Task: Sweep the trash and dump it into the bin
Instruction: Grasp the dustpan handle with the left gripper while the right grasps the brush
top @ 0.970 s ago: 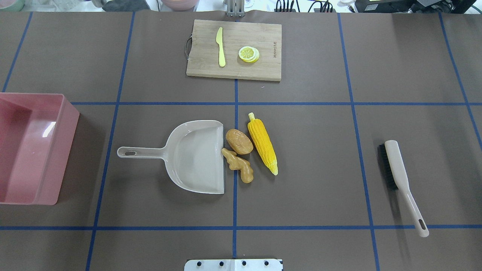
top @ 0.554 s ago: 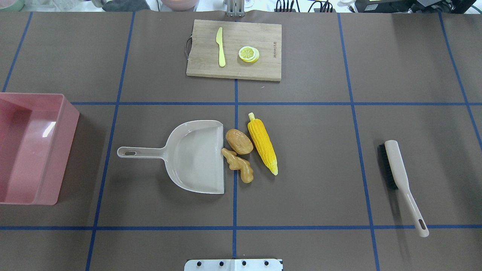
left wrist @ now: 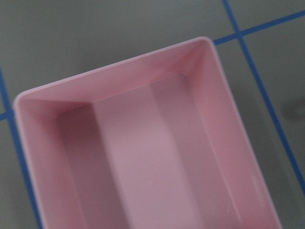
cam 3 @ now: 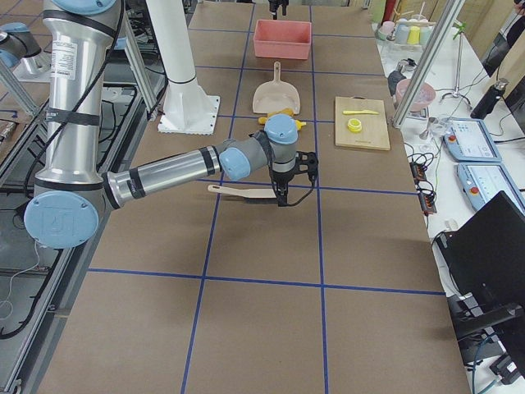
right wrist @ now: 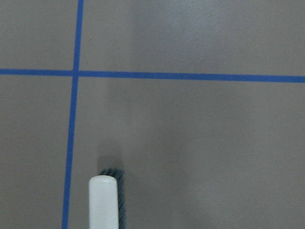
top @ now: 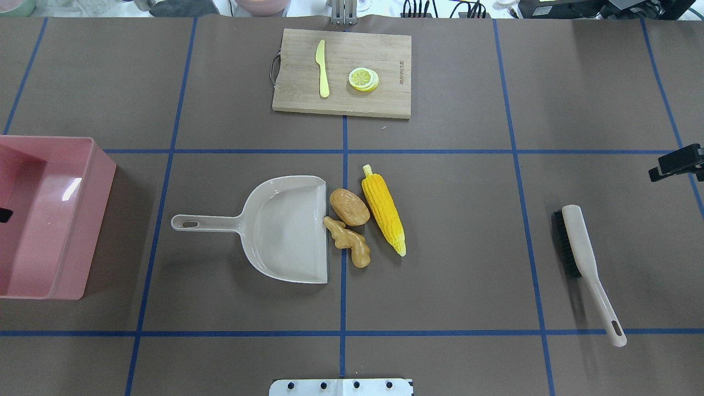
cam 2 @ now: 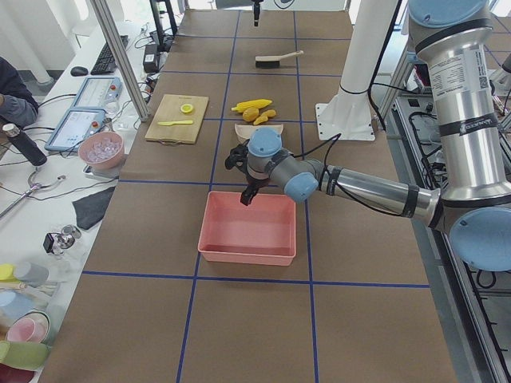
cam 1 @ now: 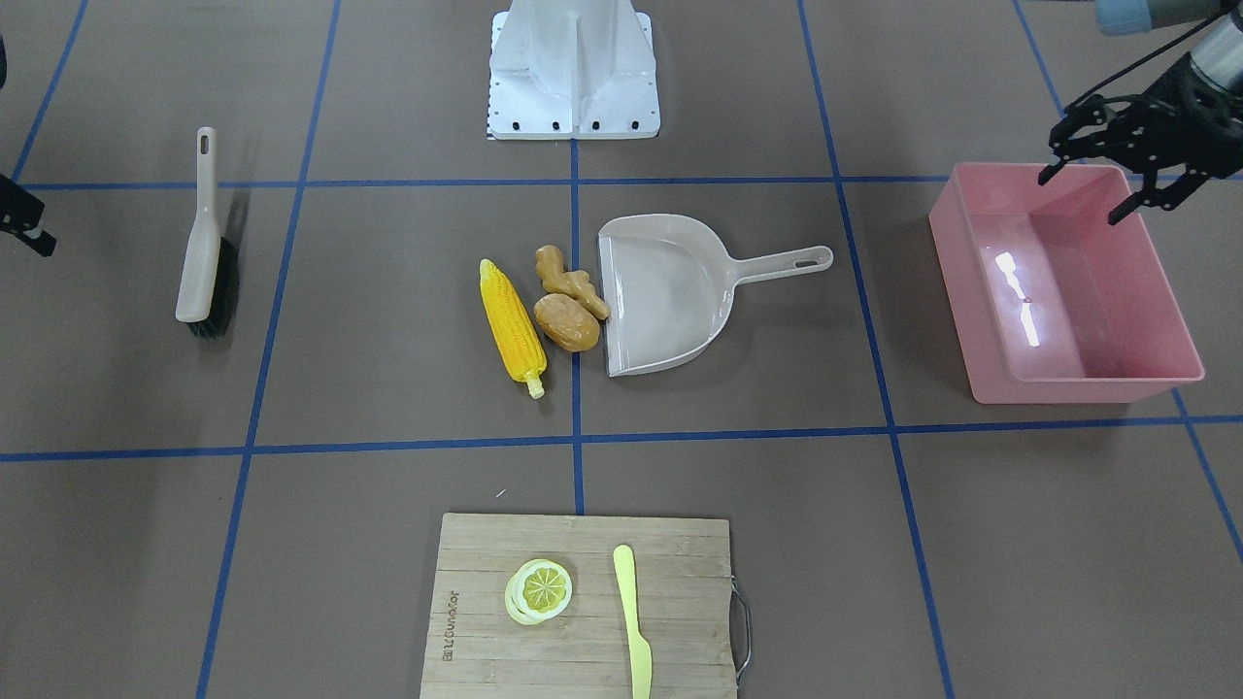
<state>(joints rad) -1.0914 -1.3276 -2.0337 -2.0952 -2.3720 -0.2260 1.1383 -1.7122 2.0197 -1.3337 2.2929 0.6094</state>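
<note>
left gripper (cam 1: 1080, 199) hangs with jaws spread wide, right over one end of the large pink rectangular plastic tub (cam 1: 1078, 390). right gripper (top: 677, 163) is clipped at the frame edge, cannot tell its jaw state; beige black-bristled brush (top: 583, 258) lies near it. yellow corn cob (top: 384, 209), brown oval potato (top: 350, 207) and knobbly tan ginger root (top: 347, 240) lie well apart from both jaws, at the beige plastic dustpan (top: 286, 231) mouth.

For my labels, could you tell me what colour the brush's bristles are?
Black bristles, best seen in the overhead view.

The brown tabletop (top: 467, 275) held a big pink plastic tub (top: 96, 220), beige dustpan (top: 286, 231), yellow corn (top: 384, 209), brown potato (top: 349, 207), tan ginger (top: 347, 240), beige brush (top: 586, 264) and wooden board (top: 385, 49).
</note>
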